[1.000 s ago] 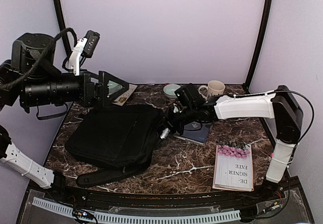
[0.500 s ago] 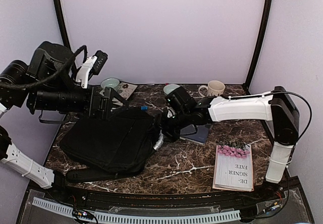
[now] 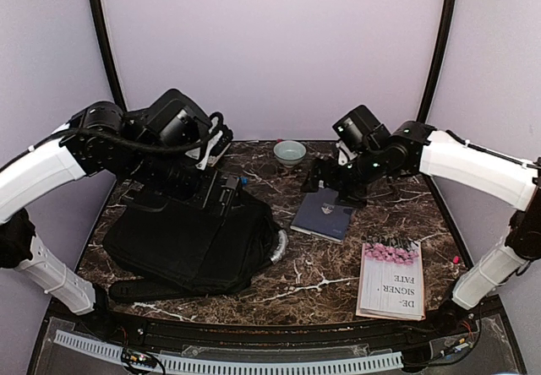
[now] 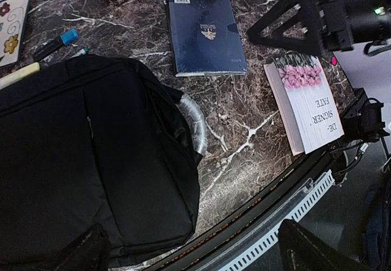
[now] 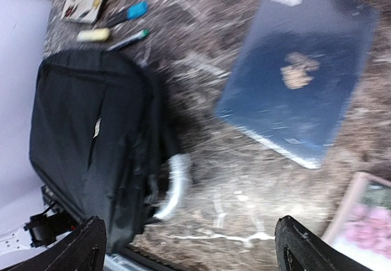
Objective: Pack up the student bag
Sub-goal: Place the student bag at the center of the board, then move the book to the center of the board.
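Note:
The student bag (image 3: pixel 182 240) is a large black backpack lying flat on the left half of the marble table, its grey-silver handle (image 3: pixel 280 245) pointing right. It fills the left of the left wrist view as the bag (image 4: pixel 85 161) with its handle (image 4: pixel 194 123). The right wrist view shows the bag (image 5: pixel 91 143) and handle (image 5: pixel 174 182) blurred. My left gripper (image 3: pixel 223 192) hovers open above the bag's far edge, holding nothing. My right gripper (image 3: pixel 331 184) hangs open and empty above a dark blue notebook (image 3: pixel 324 216), well clear of the handle.
A white book with pink flowers (image 3: pixel 393 278) lies at the front right. At the back stands a pale bowl (image 3: pixel 290 150). A blue marker (image 4: pixel 61 39) and a yellow highlighter (image 5: pixel 91 35) lie behind the bag. The perforated cable track (image 3: pixel 254 365) runs along the front edge.
My right gripper opened, left the bag's handle and drew back up to the right, over the notebook. My left arm swung down and right over the bag, still open.

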Controlling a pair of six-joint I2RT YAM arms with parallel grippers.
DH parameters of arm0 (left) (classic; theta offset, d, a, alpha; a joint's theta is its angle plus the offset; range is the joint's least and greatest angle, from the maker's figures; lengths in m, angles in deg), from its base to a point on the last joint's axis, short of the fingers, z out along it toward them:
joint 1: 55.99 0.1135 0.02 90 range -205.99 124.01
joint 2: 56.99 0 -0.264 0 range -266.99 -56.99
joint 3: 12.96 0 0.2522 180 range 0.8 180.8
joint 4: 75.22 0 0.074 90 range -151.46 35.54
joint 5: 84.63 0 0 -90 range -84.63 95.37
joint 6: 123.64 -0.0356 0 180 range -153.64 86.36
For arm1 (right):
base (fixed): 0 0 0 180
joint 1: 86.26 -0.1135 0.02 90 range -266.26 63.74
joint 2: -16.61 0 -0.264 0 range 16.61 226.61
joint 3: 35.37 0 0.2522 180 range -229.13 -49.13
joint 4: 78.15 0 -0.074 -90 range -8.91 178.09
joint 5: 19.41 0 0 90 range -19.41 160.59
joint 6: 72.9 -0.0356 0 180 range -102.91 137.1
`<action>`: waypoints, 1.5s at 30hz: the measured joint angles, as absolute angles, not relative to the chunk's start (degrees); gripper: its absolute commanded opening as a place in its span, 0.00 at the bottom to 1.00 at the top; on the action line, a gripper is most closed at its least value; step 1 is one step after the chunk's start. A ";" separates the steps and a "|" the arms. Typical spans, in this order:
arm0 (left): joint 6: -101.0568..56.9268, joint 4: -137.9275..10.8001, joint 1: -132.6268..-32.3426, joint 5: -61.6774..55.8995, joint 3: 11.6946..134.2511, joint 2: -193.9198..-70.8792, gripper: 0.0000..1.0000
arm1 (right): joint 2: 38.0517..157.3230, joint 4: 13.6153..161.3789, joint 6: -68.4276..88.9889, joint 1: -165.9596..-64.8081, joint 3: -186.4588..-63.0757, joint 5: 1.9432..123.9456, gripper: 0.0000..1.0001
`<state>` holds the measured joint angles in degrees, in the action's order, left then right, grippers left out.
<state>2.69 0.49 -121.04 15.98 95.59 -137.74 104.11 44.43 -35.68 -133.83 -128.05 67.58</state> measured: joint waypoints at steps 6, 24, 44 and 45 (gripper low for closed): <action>-0.19 -5.34 -118.44 8.90 95.61 -144.37 0.98 | 93.60 36.76 -29.49 -124.69 -123.26 72.26 0.96; -2.51 -21.06 -107.16 -9.22 105.09 -172.34 0.97 | 94.45 51.41 -24.03 -101.48 -103.63 47.73 0.92; 2.12 -28.99 -98.97 -21.17 124.26 -200.28 0.89 | 122.30 60.89 -19.74 -96.87 -112.55 39.08 0.65; 2.47 -28.79 -98.90 -21.35 124.63 -200.36 0.89 | 122.97 60.89 -19.37 -96.67 -113.32 39.03 0.60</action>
<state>2.47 -28.79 -98.90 -21.35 124.63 -200.36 122.97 60.89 -19.37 -96.67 -113.32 39.03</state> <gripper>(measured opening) 0.891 0.725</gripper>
